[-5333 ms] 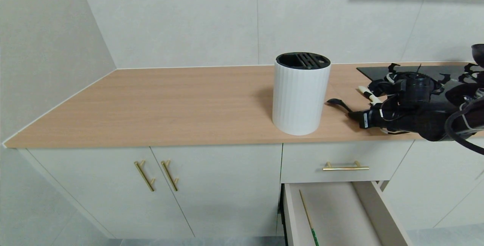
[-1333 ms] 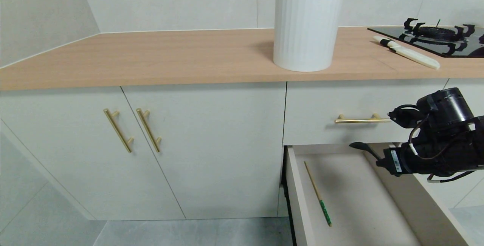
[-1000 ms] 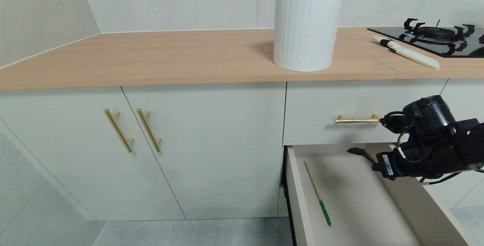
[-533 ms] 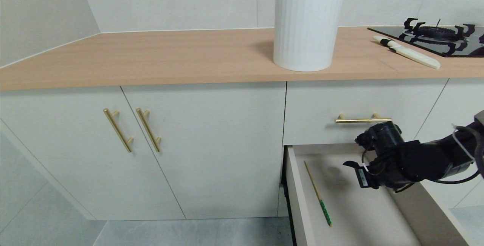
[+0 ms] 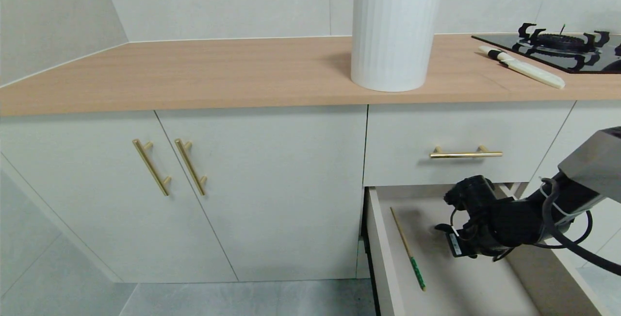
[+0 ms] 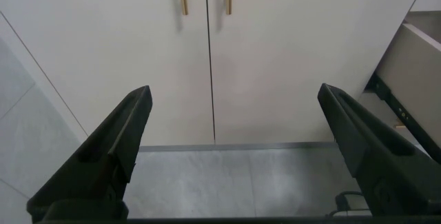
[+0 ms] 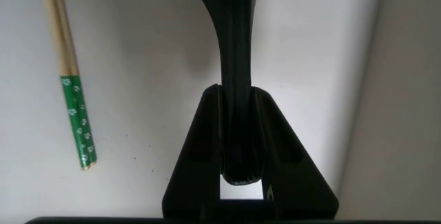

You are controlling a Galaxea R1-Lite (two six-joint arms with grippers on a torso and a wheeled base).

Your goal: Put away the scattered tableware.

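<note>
My right gripper [image 5: 455, 239] is down inside the open lower drawer [image 5: 383, 257], shut on the handle of a black spoon [image 5: 441, 227]. In the right wrist view the spoon handle [image 7: 234, 65] runs out from between the shut fingers of the right gripper [image 7: 236, 103], just above the drawer floor [image 7: 151, 45]. A pair of wooden chopsticks [image 5: 407, 253] with green ends lies on the drawer floor beside it, apart from the spoon; the pair [image 7: 69, 79] is off to one side. My left gripper [image 6: 234, 96] hangs open in front of the cabinet doors [image 6: 207, 38], holding nothing.
On the wooden counter stand a tall white ribbed holder [image 5: 393, 29] and a white knife with a black band [image 5: 521, 67], next to a black gas hob [image 5: 563, 44]. A shut drawer with a gold handle [image 5: 465, 153] sits above the open one. The drawer's side wall [image 7: 406, 100] is close.
Over the last second my right gripper has moved left and down into the drawer with the spoon. Since the oldest frame the camera has dropped and the spoon has left the counter.
</note>
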